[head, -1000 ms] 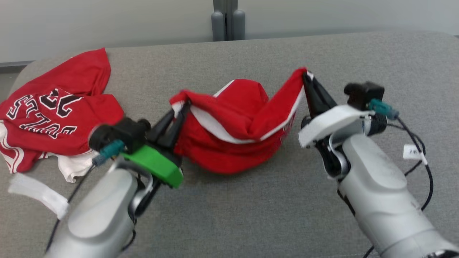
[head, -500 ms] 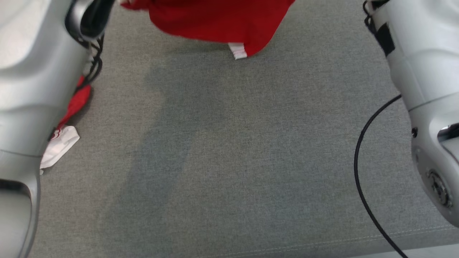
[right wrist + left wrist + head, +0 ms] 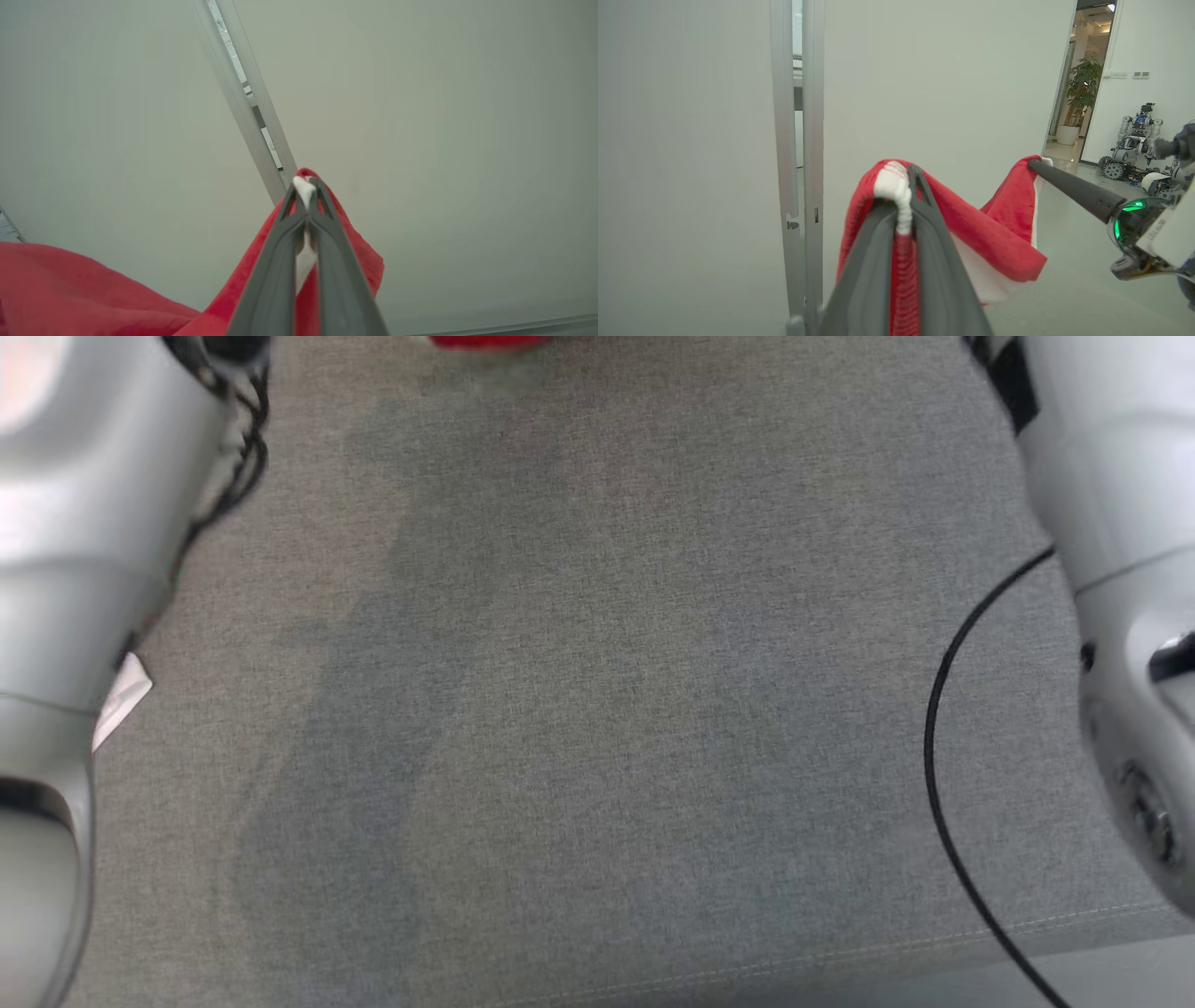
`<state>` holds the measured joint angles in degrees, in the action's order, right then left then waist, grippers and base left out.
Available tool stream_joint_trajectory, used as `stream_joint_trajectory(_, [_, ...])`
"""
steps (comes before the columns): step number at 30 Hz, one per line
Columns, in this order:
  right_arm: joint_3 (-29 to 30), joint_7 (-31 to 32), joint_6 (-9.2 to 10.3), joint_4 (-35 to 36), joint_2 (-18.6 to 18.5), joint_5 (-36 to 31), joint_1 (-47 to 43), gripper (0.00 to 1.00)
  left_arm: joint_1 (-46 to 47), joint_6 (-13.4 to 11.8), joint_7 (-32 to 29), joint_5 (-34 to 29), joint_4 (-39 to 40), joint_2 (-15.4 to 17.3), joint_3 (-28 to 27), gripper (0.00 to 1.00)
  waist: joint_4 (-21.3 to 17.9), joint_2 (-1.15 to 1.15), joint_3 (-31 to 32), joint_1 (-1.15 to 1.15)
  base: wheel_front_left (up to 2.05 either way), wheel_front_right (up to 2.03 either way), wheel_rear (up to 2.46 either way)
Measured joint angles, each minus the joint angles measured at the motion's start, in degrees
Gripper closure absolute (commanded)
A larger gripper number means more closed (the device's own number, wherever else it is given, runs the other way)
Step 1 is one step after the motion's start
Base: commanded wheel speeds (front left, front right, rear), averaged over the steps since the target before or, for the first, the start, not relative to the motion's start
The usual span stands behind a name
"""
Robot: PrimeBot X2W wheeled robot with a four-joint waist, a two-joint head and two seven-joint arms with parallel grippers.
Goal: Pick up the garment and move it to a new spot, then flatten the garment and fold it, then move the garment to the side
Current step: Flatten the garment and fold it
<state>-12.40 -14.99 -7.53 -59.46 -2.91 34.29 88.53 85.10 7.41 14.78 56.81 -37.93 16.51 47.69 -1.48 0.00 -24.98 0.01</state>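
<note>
While the head view is looking down at the grey cushion [image 3: 597, 728], just a thin bit of the red garment [image 3: 485, 341] is peeking in at the far edge. The pale left forearm [image 3: 84, 523] and right forearm [image 3: 1111, 504] are showing at the sides, and a black cable [image 3: 938, 728] is curling by the right one.

Looking along the left wrist, the left gripper [image 3: 906, 184] is squeezing tight on a bunched corner with a white edge. From there the garment is sagging across to the right gripper [image 3: 1036, 164], which is pinching another corner.

Looking along the right wrist, the right gripper's fingers are pressing together with white trim between them.

I am thinking the grippers should be pulling apart gently, at the same height, so the sag is going away. Then they should be lowering the garment slowly onto bare cushion, bottom edge first, and not letting go early.
</note>
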Motion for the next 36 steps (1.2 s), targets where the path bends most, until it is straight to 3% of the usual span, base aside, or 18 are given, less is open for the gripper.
stream_joint_trajectory(9, [-3.2, -0.1, 0.00, 6.6, -1.4, 3.1, -20.6, 1.00, -22.9, 0.0, 0.3, -3.0, 9.3, 0.8, -7.6, 1.00, 0.1, 0.00, 3.0, 0.00, 0.00, 0.00, 0.00])
stream_joint_trajectory(16, [-6.8, -0.1, 0.00, 13.0, -3.9, 7.9, -38.6, 1.00, -46.1, 0.0, 0.4, -10.7, 16.9, -2.4, -16.8, 1.00, 0.6, 0.00, 7.3, -0.01, 0.00, 0.00, 0.00])
stream_joint_trajectory(21, [-8.4, -0.1, 0.00, 17.2, -6.3, 11.0, -50.1, 1.00, -60.3, 0.0, 0.4, -15.5, 20.8, -4.4, -19.9, 1.00, 1.0, 0.00, 10.8, -0.01, 0.00, 0.00, 0.00])
stream_joint_trajectory(28, [-7.8, 0.4, 0.00, 22.5, -8.9, 14.4, -63.2, 1.00, -73.8, 0.0, 0.4, -17.8, 23.0, -4.8, -16.4, 1.00, 1.4, 0.00, 15.9, -0.01, 0.00, 0.00, 0.00])
stream_joint_trajectory(36, [-3.6, 2.8, 0.00, 29.3, -10.3, 14.9, -77.5, 1.00, -82.6, 0.0, 0.4, -20.0, 22.7, -4.5, -12.8, 1.00, 2.1, 0.00, 20.9, -0.01, 0.00, 0.00, 0.00])
